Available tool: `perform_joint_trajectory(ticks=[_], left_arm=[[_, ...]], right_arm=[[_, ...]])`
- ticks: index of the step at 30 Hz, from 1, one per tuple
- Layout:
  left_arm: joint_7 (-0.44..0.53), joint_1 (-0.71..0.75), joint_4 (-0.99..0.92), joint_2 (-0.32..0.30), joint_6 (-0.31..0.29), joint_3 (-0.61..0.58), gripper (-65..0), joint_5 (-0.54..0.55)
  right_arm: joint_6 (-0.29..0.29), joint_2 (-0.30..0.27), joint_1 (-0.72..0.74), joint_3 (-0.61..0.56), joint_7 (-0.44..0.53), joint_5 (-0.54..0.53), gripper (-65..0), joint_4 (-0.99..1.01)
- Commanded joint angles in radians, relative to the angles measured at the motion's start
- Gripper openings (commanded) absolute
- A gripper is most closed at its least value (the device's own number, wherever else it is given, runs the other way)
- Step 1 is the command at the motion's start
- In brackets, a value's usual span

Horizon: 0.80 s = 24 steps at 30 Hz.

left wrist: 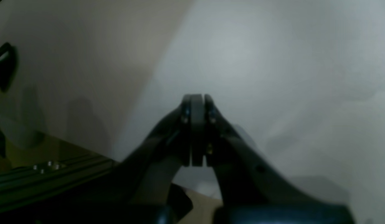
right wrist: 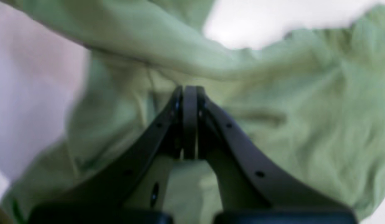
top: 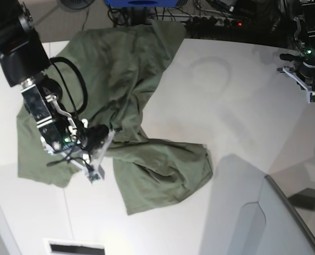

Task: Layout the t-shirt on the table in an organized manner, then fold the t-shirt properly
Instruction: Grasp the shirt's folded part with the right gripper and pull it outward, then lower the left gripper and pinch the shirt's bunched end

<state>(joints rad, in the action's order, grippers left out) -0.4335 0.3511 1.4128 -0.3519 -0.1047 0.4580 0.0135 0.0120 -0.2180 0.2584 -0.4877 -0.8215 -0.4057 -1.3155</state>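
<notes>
Both tools are seen with jaws pressed together and nothing clamped between them. Left tool [left wrist: 197, 99] is viewed in its wrist camera with the two fingers meeting at the tip, above a bare pale surface; the picture is dim and blurred. In the base view the left arm [top: 307, 71] is placed at the far right edge of the desk [top: 231, 106], well apart from the shirt [top: 120, 90].

Right tool [right wrist: 190, 90] is likewise fully closed; no fabric is pinched between its fingers. It is held directly over the shirt, whose green folds fill most of the right wrist view, with white desk visible at the upper edge and at the left. Whether the fingertips touch the cloth cannot be told from the blurred picture.

In the base view the right arm [top: 51, 122] is positioned over the left part of the shirt. The shirt is spread unevenly on the left half of the desk. It is crumpled, with deep creases through the middle and one section folded out toward the centre of the desk. Its upper portion reaches the far desk edge.
</notes>
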Motion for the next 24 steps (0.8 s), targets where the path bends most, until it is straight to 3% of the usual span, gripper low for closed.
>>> perform_joint_trajectory(ticks=[1,14,19,24], left_arm=[[0.022,-0.016,0.01,-0.019,-0.002,-0.017,-65.0,0.003],[0.019,-0.168,0.016,0.018,0.001,-0.273,-65.0,0.003],[-0.052,-0.327,0.016,0.05,0.001,-0.473,-65.0,0.007],[-0.075,-0.522,-0.045,0.132,0.001,-0.612,-65.0,0.004]], right_arm=[[0.009,0.007,0.008,0.019,0.0,-0.015,-65.0,-0.034],[0.007,0.007,-0.379,0.304,-0.081,-0.014,-65.0,-0.299],[0.007,-0.01,-0.442,0.324,-0.081,-0.014,-65.0,-0.348],[0.007,-0.018,-0.456,0.323,-0.081,-0.014,-65.0,-0.364]])
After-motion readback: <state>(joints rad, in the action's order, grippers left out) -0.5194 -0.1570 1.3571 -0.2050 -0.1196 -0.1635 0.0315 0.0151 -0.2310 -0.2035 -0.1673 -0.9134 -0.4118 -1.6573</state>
